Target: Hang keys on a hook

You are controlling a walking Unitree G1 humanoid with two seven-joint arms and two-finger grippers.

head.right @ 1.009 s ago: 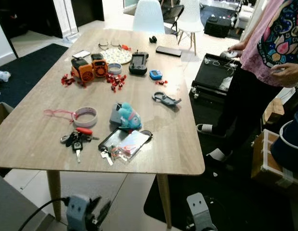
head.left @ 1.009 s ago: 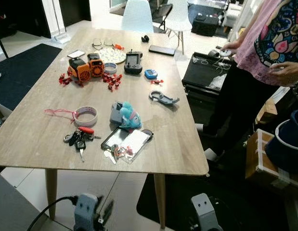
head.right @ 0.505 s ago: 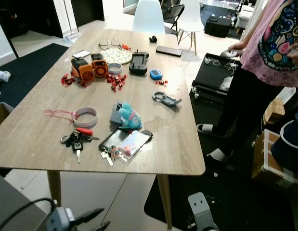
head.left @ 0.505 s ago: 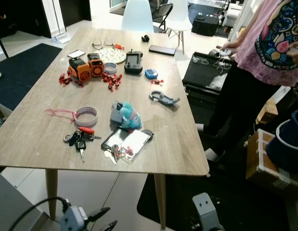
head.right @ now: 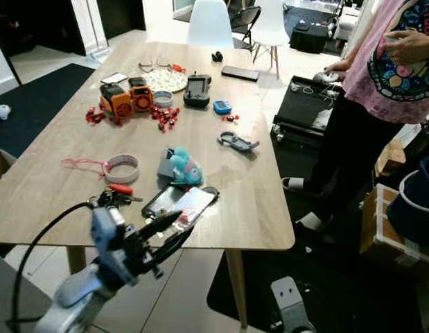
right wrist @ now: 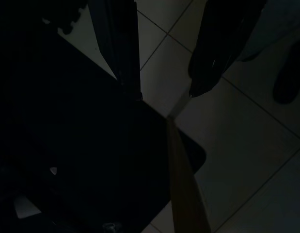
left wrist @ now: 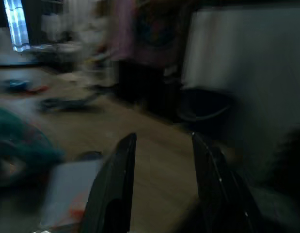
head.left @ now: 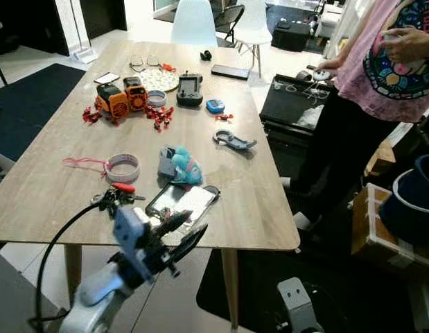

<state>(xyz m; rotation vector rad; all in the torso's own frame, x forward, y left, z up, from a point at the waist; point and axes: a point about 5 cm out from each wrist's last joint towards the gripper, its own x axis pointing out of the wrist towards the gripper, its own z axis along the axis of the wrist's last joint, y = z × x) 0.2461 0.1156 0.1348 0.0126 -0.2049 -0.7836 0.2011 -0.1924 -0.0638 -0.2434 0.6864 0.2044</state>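
Note:
A bunch of keys (head.left: pixel 111 199) with a black fob and a red tag lies near the wooden table's (head.left: pixel 55 194) front edge. A smaller key bunch (head.left: pixel 157 220) lies beside a clear pouch (head.left: pixel 185 200). A grey hook-shaped clip (head.left: pixel 233 141) rests mid-table. My left gripper (head.left: pixel 195 223) hangs open just above the front edge, by the pouch and right of the keys, with nothing between its fingers. The blurred left wrist view has its fingers (left wrist: pixel 116 184) apart over the tabletop. My right gripper (right wrist: pixel 164 85) hangs open low beside a table leg (right wrist: pixel 186 179).
A person in a pink shirt (head.left: pixel 387 62) stands at the table's right side. On the table are a tape roll (head.left: pixel 123 167), a teal plush (head.left: pixel 184 166), an orange toy (head.left: pixel 120 97) and a black controller (head.left: pixel 190 90). A box (head.left: pixel 391 239) stands at right.
My left arm has swung up from below the table edge, and its open gripper now reaches over the front edge near the pouch. The person's hand has risen.

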